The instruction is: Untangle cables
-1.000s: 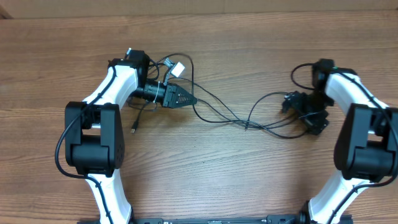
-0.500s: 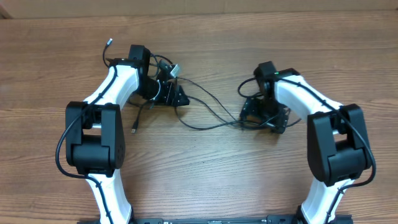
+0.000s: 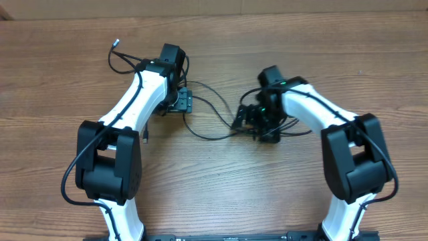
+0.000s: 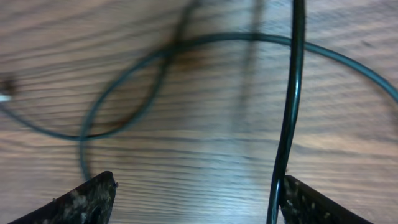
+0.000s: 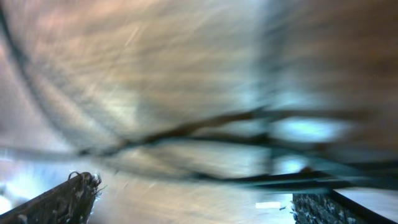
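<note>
The cables lie on the bench in the gap between the two tools. Their loose strands run roughly from one tool across to the other, so their long axis follows the line joining the tools.

The left tool has its fingers spread wide and nothing clamped between them. Just ahead of its tips a thin strand crosses itself in a loop. A black cord runs straight out along the tool's reach, close inside one finger. I cannot tell whether it is a cable or the arm's own wire.

The right tool is also spread apart. Its wrist view is badly blurred, but dark strands cross ahead of the gap between its fingers rather than within it.

The denser bunch seems to sit right under the right tool, so that arm looks nearer to the tangle. The left tool is nearer only to the trailing loop beside it.
</note>
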Controlling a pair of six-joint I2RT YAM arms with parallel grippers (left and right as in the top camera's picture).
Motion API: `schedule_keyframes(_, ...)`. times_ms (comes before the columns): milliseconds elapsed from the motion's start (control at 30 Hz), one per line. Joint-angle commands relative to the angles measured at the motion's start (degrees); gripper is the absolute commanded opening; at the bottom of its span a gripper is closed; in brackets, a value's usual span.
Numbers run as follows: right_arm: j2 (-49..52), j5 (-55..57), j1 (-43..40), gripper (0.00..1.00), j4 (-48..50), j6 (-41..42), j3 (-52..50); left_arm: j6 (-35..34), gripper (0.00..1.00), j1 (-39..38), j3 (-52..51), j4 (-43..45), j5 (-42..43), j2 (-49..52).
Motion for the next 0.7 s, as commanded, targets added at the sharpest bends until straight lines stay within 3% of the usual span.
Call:
schedule_keyframes(0, 4.66, -2.03, 4.55, 1.00, 0.76, -1.03, -2.67, -4.28, 0.88, 1.70, 0.98, -0.35, -5.90, -1.18)
schedule_keyframes(67, 4.63, -3.08, 6.75, 1.00, 0.76, -0.90, -2.43, -6.58, 0.92, 3.15, 0.98, -0.63, -5.81, -1.18)
schedule_keyframes(133, 4.35, -2.80, 7.48, 0.90, -0.31, -1.14, -1.09, -6.95, 0.93, 4.22, 0.98, -0.72, -4.61, -1.18)
schedule_keyframes(200, 3.58, -2.82, 6.88, 0.86, -2.27, -1.84, 1.03, -6.97, 0.93, 4.74, 0.98, -0.68, -3.28, -1.18)
schedule_keyframes(333, 0.96, -2.82, 3.39, 0.90, -7.52, -6.34, 6.62, -6.93, 1.00, 4.83, 0.98, -0.31, -2.97, -1.18)
schedule_keyframes(367, 0.72, -2.56, 2.21, 1.00, -8.33, -7.58, 7.87, -6.95, 1.00, 4.79, 0.98, -0.24, -2.97, -1.18)
schedule_keyframes(500, 0.72, 4.44, -1.86, 1.00, -6.58, -6.84, 8.33, -6.95, 1.00, 4.79, 0.98, -0.24, -2.95, -1.18)
schedule_keyframes(667, 0.74, 4.74, -6.21, 1.00, 0.04, -6.67, 8.17, -6.95, 1.00, 4.79, 0.98, -0.11, -2.80, -1.14)
